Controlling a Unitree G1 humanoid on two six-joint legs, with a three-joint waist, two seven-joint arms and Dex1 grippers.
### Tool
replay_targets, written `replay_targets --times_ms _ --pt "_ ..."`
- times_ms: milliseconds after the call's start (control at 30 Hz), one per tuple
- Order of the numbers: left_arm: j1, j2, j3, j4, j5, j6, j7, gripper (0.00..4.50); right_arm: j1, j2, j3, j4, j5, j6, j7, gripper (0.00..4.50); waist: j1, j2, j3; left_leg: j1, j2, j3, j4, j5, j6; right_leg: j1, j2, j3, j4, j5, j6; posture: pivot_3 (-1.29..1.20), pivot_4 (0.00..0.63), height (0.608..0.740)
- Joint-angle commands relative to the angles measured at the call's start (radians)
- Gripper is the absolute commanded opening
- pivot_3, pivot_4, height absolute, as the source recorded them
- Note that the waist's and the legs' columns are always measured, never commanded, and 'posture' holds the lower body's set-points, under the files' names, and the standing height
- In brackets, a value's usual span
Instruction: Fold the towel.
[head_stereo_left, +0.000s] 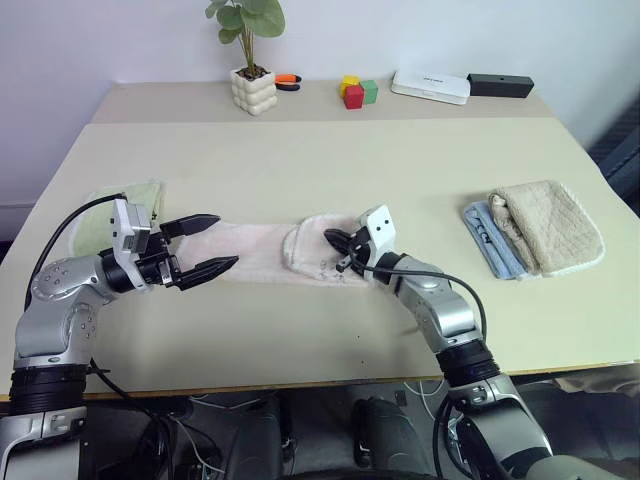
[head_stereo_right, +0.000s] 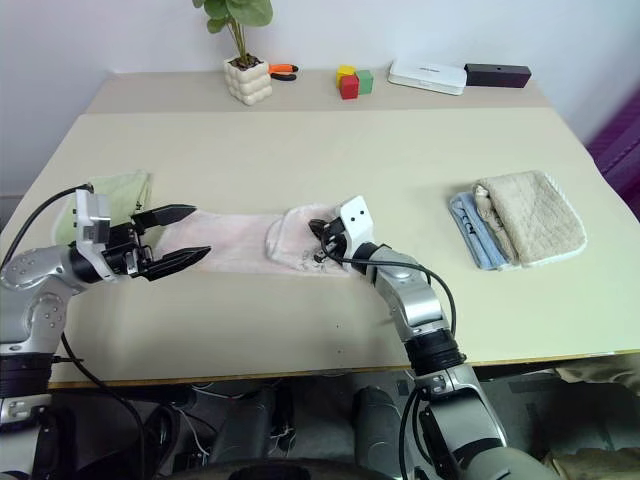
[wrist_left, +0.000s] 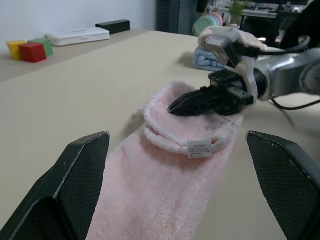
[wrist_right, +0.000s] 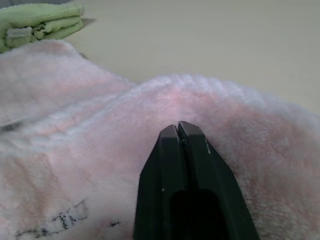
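Note:
The pale pink towel lies as a long strip across the near middle of the table, its right end folded back over itself. A white label shows at the fold's edge, and a dark print sits on the top layer. My right gripper is shut, its closed tips lying on top of the folded part with no cloth pinched between them. At the strip's left end my left gripper is held level and wide open, its fingers either side of the towel's width.
A folded light green towel lies behind my left hand. A beige towel on a blue cloth is at the right. A potted plant, coloured blocks, a white box and a black box line the far edge.

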Motion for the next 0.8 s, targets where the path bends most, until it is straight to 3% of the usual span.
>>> replay_targets --times_ms 33,167,333,467,633,800 --pt "0.002 -0.008 0.003 -0.041 -0.008 -0.014 0.009 4.5 0.03 0.003 0.045 0.075 -0.096 -0.12 -0.025 0.02 0.0 0.0 0.0 0.0 0.0 0.0 0.0 0.0 0.0 0.0 0.0 0.0 0.0 0.0 0.0 0.0 0.15 0.735" --pt "0.004 -0.015 -0.001 -0.046 -0.005 -0.011 0.016 4.5 0.026 0.004 0.048 0.049 -0.083 -0.133 0.023 0.02 -0.001 -0.001 -0.001 0.001 0.0 0.0 0.0 0.0 -0.001 0.001 0.0 0.0 0.0 0.0 0.0 0.0 0.15 0.735" --pt "0.003 -0.018 -0.006 -0.046 -0.004 -0.01 0.02 4.5 0.023 -0.004 0.038 0.007 -0.069 -0.125 0.07 2.25 -0.001 -0.001 0.0 0.001 0.0 -0.001 0.0 0.0 -0.001 0.001 0.0 0.0 0.001 0.0 0.0 0.0 0.15 0.735" --pt "-0.004 -0.02 -0.01 -0.045 -0.004 -0.01 0.023 4.5 0.021 -0.011 0.031 -0.017 -0.071 -0.112 0.088 4.38 0.0 0.0 0.0 0.001 0.0 -0.001 0.0 0.0 0.0 0.001 0.0 0.0 0.001 0.0 0.0 0.0 0.15 0.735" --pt "-0.006 -0.011 -0.017 -0.036 0.0 0.008 0.034 4.5 -0.001 -0.025 -0.003 -0.079 -0.039 -0.057 0.104 4.45 0.0 0.0 0.0 0.001 0.0 -0.001 0.0 0.0 0.0 0.001 0.0 0.0 0.001 0.0 0.0 0.0 0.15 0.735" --pt "0.018 0.024 -0.031 -0.043 0.023 0.151 0.133 4.5 -0.06 -0.086 -0.049 -0.208 0.02 0.062 0.14 4.45 0.0 0.001 0.0 0.001 0.0 -0.003 0.0 -0.001 0.001 0.0 0.0 0.0 0.001 0.0 0.0 0.0 0.15 0.735"
